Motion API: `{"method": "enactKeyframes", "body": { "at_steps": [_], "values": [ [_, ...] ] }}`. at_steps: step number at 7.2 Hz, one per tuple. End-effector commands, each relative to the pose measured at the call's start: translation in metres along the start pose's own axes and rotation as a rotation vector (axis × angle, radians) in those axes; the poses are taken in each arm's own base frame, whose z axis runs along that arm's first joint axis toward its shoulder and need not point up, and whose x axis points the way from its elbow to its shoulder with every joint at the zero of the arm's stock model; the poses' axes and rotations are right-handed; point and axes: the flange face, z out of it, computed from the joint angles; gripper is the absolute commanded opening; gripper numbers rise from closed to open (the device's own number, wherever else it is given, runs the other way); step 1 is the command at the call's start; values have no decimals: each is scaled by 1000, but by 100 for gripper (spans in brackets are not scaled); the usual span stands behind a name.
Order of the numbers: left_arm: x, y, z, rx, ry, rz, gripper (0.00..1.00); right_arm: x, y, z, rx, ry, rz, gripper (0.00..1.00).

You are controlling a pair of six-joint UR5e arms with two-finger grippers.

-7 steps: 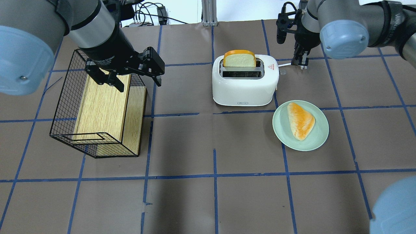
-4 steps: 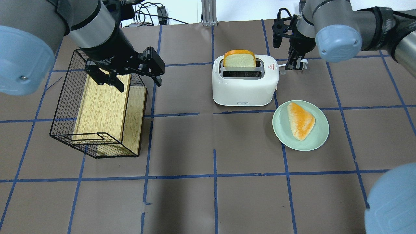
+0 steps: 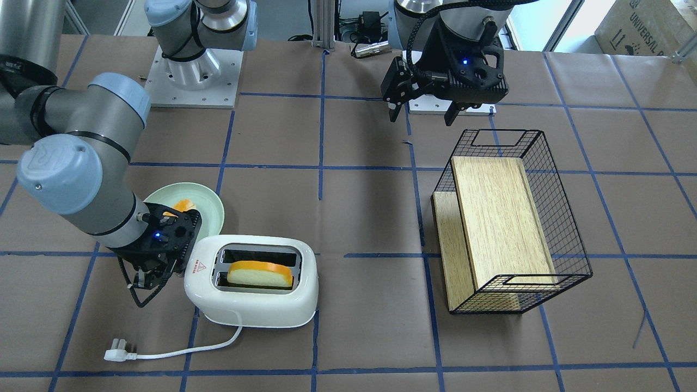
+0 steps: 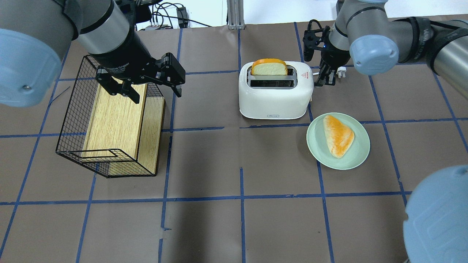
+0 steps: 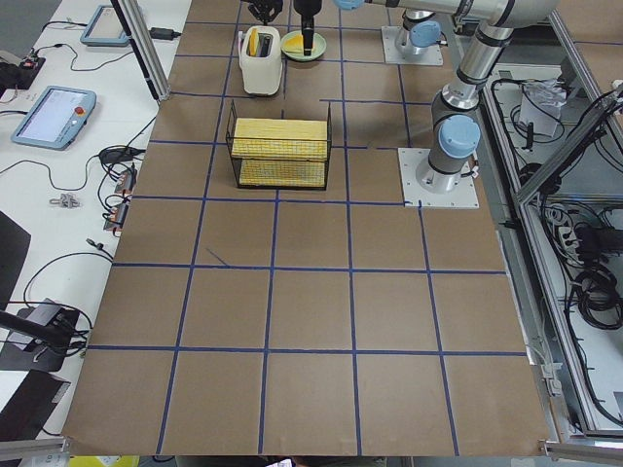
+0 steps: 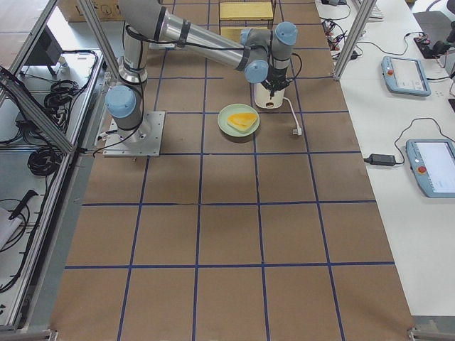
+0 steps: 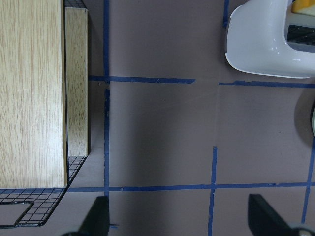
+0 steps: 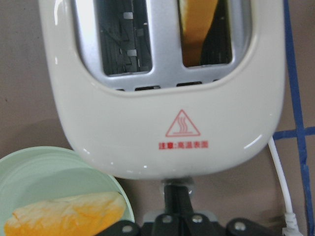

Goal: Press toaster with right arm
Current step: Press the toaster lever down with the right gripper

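Seen from the overhead camera, a brown table (image 4: 241,219) marked with blue tape lines carried three containers. A glossy white toaster (image 4: 276,95) stood a little past the centre, toward 1 o'clock. Its far slot held one slice of bread (image 4: 269,68) with an orange crust, standing up out of the slot, and its near slot was empty. At 4 o'clock from the toaster, just beside it, a pale green plate (image 4: 356,159) held one triangular orange-topped pastry (image 4: 339,135). Well off at 9 o'clock, a black wire basket (image 4: 71,120) held two light wooden pieces (image 4: 115,117). The right end effector (image 4: 322,79) sat at the toaster's 3 o'clock end, fingers clenched together with nothing between them, their tips at the small lever below the red warning triangle (image 4: 304,75); the wrist view showed them meeting it. The left end effector (image 4: 140,87) hung above the basket's far end, released wide and empty. The toaster's white cord (image 3: 179,351) trailed across the table to a loose plug (image 3: 115,355). In all there were one toaster with two slots, one slice, one plate, one pastry, one basket, two wooden pieces and two arms.
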Motion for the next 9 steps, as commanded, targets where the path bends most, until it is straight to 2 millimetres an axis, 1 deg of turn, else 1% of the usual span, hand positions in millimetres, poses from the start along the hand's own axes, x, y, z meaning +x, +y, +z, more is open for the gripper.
{"method": "enactKeyframes", "body": {
  "at_steps": [1, 3, 4, 6, 7, 8, 9],
  "values": [
    [0, 0, 0, -1, 0, 0, 100, 6, 3, 20, 7, -7, -3, 4],
    [0, 0, 0, 1, 0, 0, 100, 11, 5, 34, 7, -11, -1, 4],
    [0, 0, 0, 1, 0, 0, 100, 12, 6, 36, 7, -11, 2, 4],
    [0, 0, 0, -1, 0, 0, 100, 12, 6, 36, 7, -10, 2, 4],
    [0, 0, 0, -1, 0, 0, 100, 14, 5, 29, 3, 6, 16, 5],
    [0, 0, 0, 1, 0, 0, 100, 13, 5, 11, -10, 27, 41, 12],
    [0, 0, 0, 1, 0, 0, 100, 1, 3, -16, 4, 16, 186, 41]
  ]
}}
